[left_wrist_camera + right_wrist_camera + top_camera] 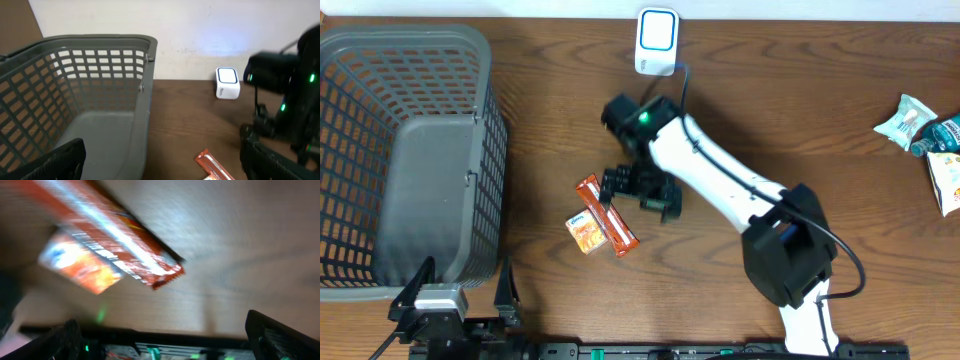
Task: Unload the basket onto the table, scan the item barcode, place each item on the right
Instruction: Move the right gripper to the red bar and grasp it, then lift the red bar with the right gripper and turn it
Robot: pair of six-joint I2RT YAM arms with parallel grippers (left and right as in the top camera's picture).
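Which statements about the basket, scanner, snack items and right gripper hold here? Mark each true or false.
The basket is empty. True.
The right gripper grips the orange bar. False: it is open, and the bar lies on the table.
The white scanner sits near the table's far edge. True.
The small orange packet lies far from the bar. False: it lies right against it.

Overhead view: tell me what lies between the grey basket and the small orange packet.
Only bare wooden table lies between the basket and the small orange packet. The overhead view shows that stretch plainly.
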